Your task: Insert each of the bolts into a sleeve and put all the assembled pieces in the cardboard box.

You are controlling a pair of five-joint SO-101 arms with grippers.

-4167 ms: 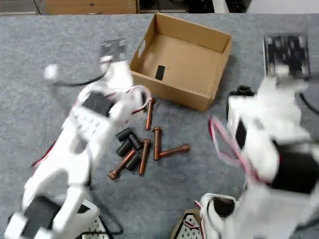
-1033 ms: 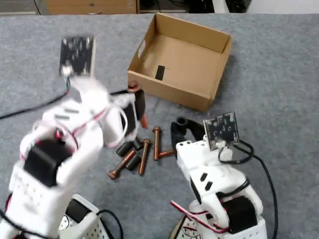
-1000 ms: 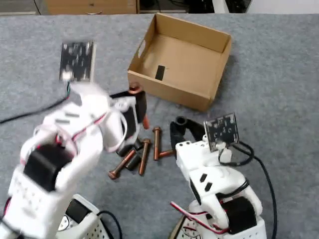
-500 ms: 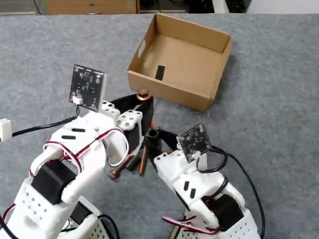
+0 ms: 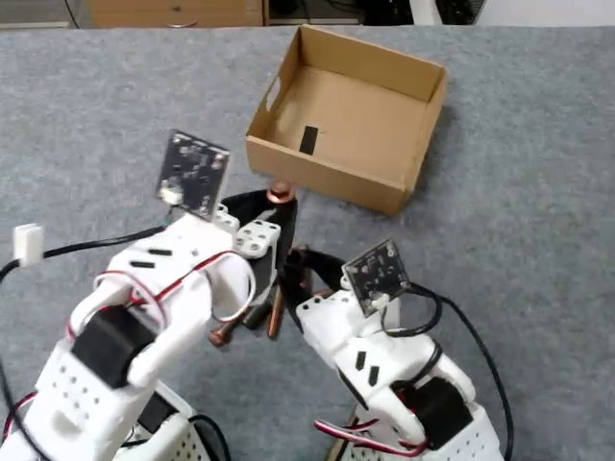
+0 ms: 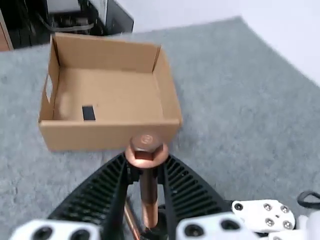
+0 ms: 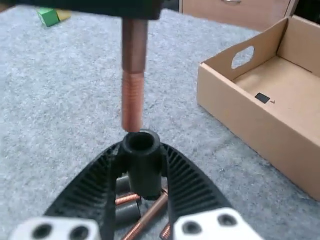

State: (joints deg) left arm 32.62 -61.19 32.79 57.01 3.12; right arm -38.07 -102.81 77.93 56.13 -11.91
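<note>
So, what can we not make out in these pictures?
Loose bolts and sleeves: high view, the left arm and right arm cover most of the pile; no count possible.
Black mark in the cardboard box: high view, too small to identify.

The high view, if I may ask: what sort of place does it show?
Likely a lab or workshop: a grey carpeted table, wooden drawers behind it, and a cardboard box beside loose bolts.
</note>
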